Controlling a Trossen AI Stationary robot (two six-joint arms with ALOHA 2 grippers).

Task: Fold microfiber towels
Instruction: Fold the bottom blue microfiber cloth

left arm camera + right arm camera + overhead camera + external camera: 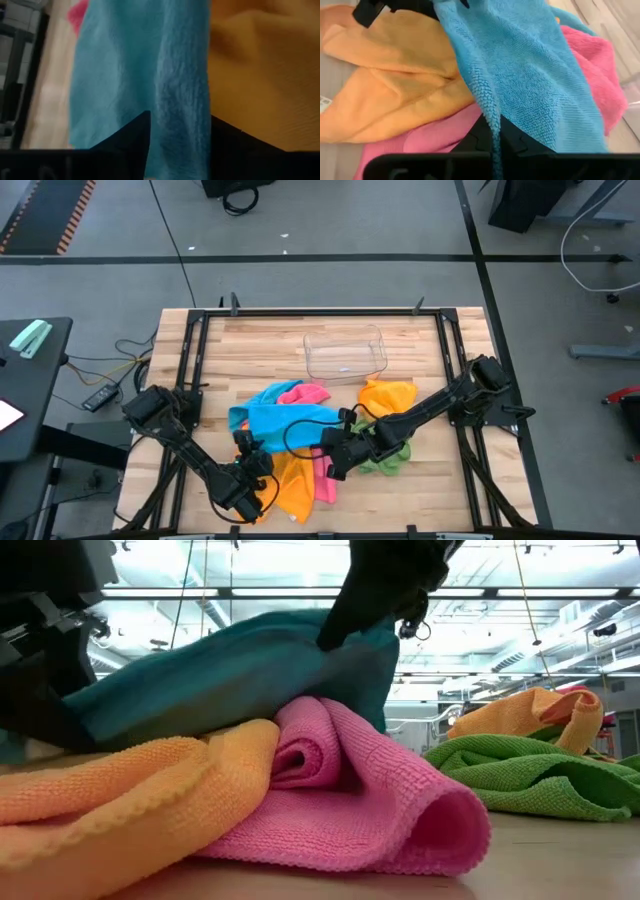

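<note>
The blue towel (285, 420) hangs stretched above the heap at the worktop's (260, 340) six o'clock. The right gripper (335, 458), at its four o'clock corner, has its fingers pinched shut on the hem; the left gripper (252, 465), at its seven o'clock corner, straddles an edge, grip uncertain. It looks light and floppy, best held by its corners.

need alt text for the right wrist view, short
A blue towel hangs from the right gripper, its hemmed edge pinched between the shut jaws. Under it lie an orange towel and a pink towel on the wooden table.
</note>
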